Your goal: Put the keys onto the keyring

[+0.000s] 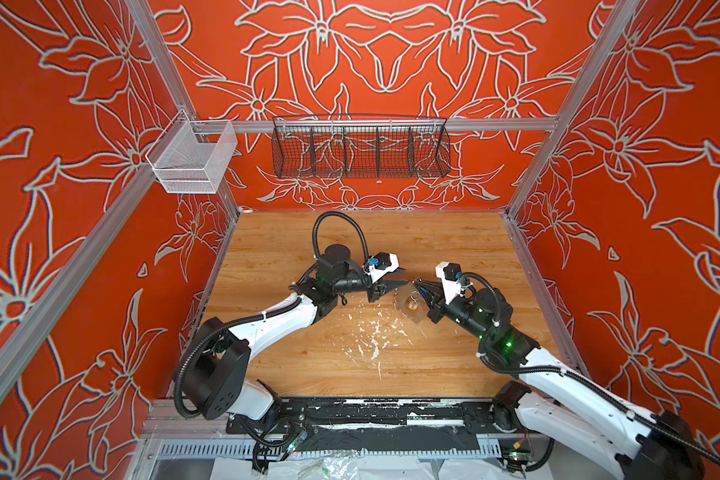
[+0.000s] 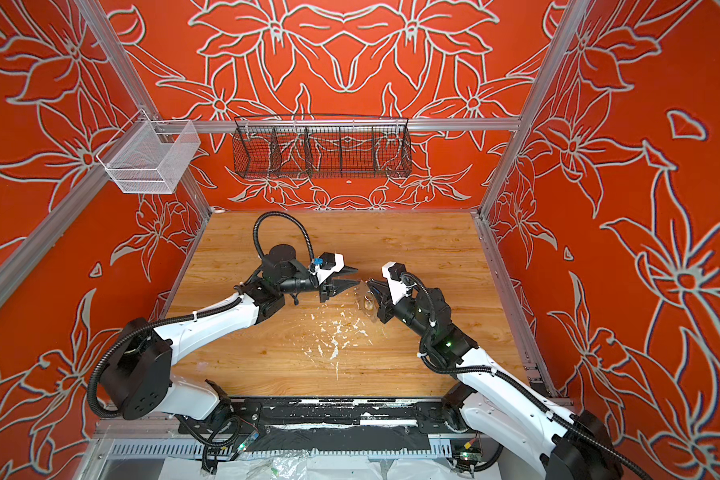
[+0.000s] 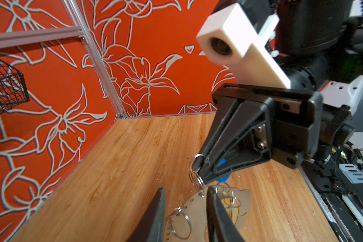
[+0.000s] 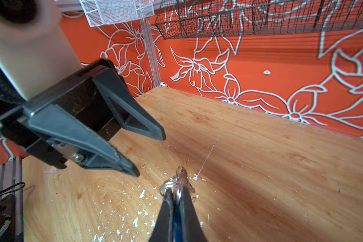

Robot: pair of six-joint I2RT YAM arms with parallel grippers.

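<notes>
Here, above the tabletop, the left end effector stands part-open and empty. The right end effector is clamped on the wire loop of the blue-tagged key, with the keyring just beneath. Likely hazard: the thin loop twisting or slipping free if nudged by the open jaws.

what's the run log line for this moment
left gripper: open, empty | right gripper: shut on blue key | keyring: below right gripper

Top views: high, looking down at whole table. Wrist views: close, low, facing each other across centre.
</notes>
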